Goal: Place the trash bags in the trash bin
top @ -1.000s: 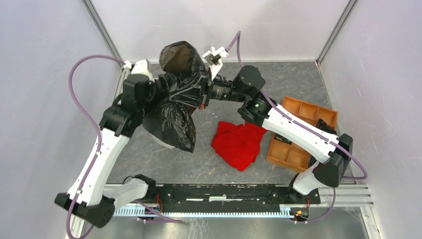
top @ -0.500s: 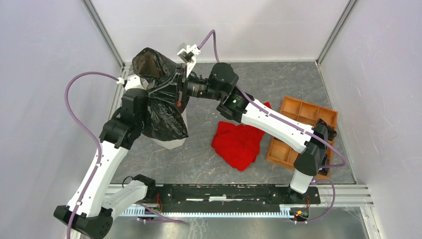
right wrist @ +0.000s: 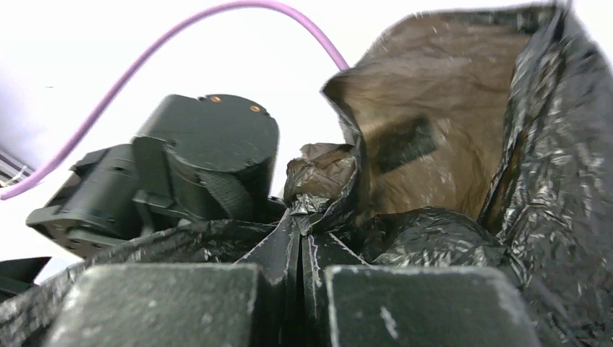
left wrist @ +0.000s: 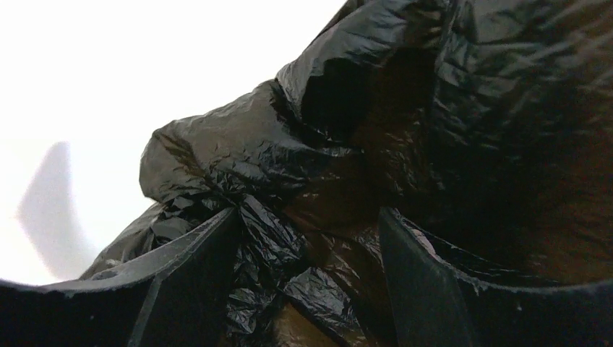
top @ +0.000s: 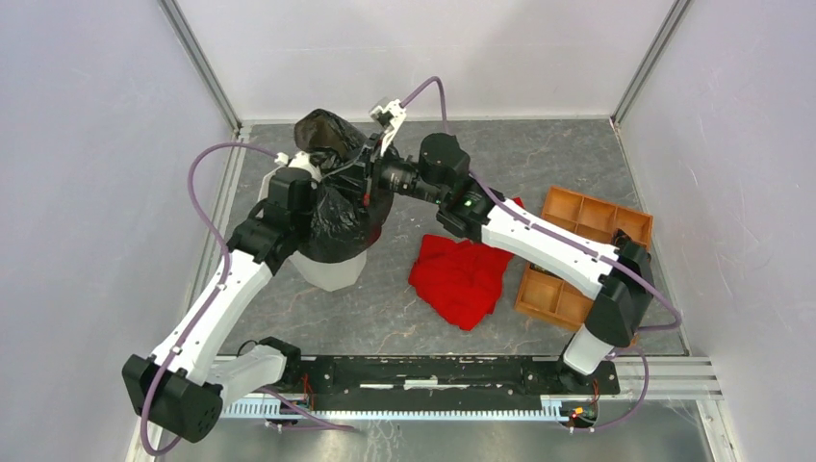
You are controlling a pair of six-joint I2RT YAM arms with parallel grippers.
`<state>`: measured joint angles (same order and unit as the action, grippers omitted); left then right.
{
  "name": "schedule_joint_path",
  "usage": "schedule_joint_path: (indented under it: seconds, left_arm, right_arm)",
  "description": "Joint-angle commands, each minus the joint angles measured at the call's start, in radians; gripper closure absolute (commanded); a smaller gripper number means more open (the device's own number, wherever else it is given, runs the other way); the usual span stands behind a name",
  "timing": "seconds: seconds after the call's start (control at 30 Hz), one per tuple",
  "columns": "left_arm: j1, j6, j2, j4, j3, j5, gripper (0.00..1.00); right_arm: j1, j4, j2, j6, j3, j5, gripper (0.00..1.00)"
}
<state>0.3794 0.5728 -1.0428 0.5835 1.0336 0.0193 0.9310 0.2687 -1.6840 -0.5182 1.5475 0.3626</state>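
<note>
Overhead, the trash bag (top: 332,197) was draped over the top of the white trash bin (top: 330,269) at the table's far left. The right gripper (right wrist: 293,289) was clamped on a fold of bag film. The left gripper (left wrist: 307,275) had film bunched between parted fingers; its grip could not be determined.

Even, bright overhead light; both wrist views blow out to white behind, their near pincer edges blurred.
</note>
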Motion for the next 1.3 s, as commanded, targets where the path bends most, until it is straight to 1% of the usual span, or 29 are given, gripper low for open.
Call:
schedule_joint_path:
  seconds: [0.0, 0.1, 0.23, 0.3, 0.37, 0.53, 0.63, 0.67, 0.7, 0.77, 0.87, 0.97, 1.03, 1.13, 1.27]
  left_arm:
    - [0.005, 0.162, -0.027, -0.228, -0.054, -0.276, 0.24]
    - [0.012, 0.216, -0.044, -0.309, -0.070, -0.333, 0.25]
    - [0.045, 0.274, -0.055, -0.366, -0.068, -0.352, 0.25]
    - [0.075, 0.279, -0.056, -0.370, -0.053, -0.345, 0.25]
    - [0.085, 0.250, -0.043, -0.318, -0.012, -0.304, 0.25]
    - [0.085, 0.092, 0.031, -0.104, 0.109, -0.130, 0.23]
    - [0.084, 0.028, 0.078, 0.000, 0.174, -0.039, 0.23]
    - [0.085, 0.012, 0.091, 0.045, 0.190, -0.009, 0.21]
    - [0.084, -0.003, 0.108, 0.074, 0.203, 0.029, 0.18]
    - [0.085, -0.034, 0.131, 0.126, 0.220, 0.060, 0.08]
    - [0.084, -0.074, 0.190, 0.180, 0.235, 0.085, 0.00]
    - [0.085, -0.108, 0.236, 0.218, 0.259, 0.092, 0.00]
    - [0.084, -0.119, 0.249, 0.240, 0.279, 0.097, 0.00]
    - [0.084, -0.118, 0.270, 0.244, 0.278, 0.137, 0.00]
    - [0.084, -0.087, 0.315, 0.195, 0.243, 0.205, 0.00]
  right_arm:
    - [-0.017, 0.012, 0.103, 0.069, -0.016, -0.050, 0.99]
    - [-0.045, 0.001, 0.125, 0.072, -0.035, -0.049, 0.99]
    - [-0.073, -0.016, 0.158, 0.093, -0.052, -0.052, 0.99]
    - [-0.081, -0.041, 0.172, 0.117, -0.048, -0.055, 0.99]
    - [-0.086, -0.072, 0.191, 0.141, -0.044, -0.062, 0.99]
    - [-0.087, -0.115, 0.237, 0.175, -0.046, -0.076, 0.99]
    - [-0.087, -0.059, 0.237, 0.121, -0.035, -0.037, 0.99]
    - [-0.085, -0.030, 0.227, 0.091, -0.023, -0.012, 0.99]
    - [-0.081, -0.009, 0.212, 0.060, -0.011, 0.009, 0.99]
    - [-0.060, 0.016, 0.178, 0.025, 0.035, 0.030, 0.99]
    - [0.001, 0.015, 0.129, 0.020, 0.123, 0.029, 0.99]
    - [0.067, 0.031, 0.084, 0.010, 0.188, 0.007, 0.99]
    - [0.110, 0.084, 0.064, -0.039, 0.195, -0.024, 0.99]
    - [0.155, 0.195, 0.045, -0.133, 0.169, -0.090, 0.99]
    - [0.163, 0.298, 0.068, -0.265, 0.052, -0.226, 0.99]
